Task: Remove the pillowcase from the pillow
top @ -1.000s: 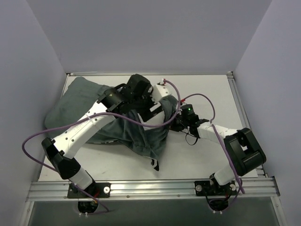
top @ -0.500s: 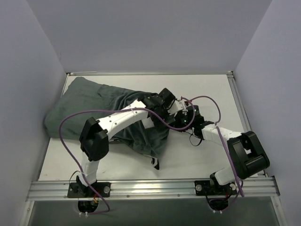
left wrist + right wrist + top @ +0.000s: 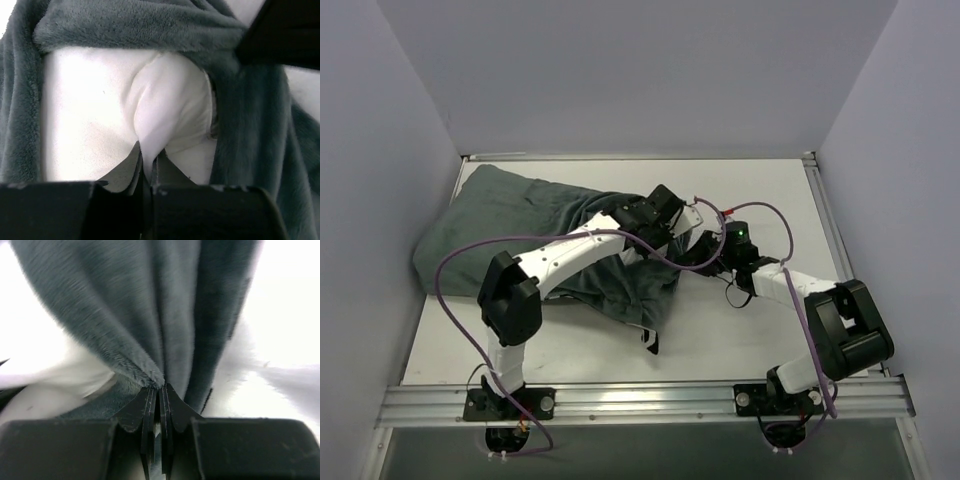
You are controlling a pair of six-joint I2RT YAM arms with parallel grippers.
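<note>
The pillowcase (image 3: 490, 225) lies grey-green side out across the left half of the table, its mouth toward the middle. In the left wrist view the grey pillowcase (image 3: 125, 25) frames the white pillow (image 3: 95, 110), and my left gripper (image 3: 148, 159) is shut on a pinched fold of that pillow. From above, the left gripper (image 3: 682, 234) sits at the case's mouth and the pillow is hidden. My right gripper (image 3: 708, 254) is just to its right. In its own view the right gripper (image 3: 160, 388) is shut on a bunched edge of the pillowcase (image 3: 130, 315).
White table (image 3: 770, 190) with walls close on the left, back and right. A metal rail (image 3: 640, 400) runs along the near edge. Purple cables (image 3: 450, 300) loop off both arms. A small black tab (image 3: 648, 345) hangs from the case's near edge.
My left arm lowered its gripper at the case's mouth, then its jaws shut on the white pillow. The right gripper kept its hold on the case edge.
</note>
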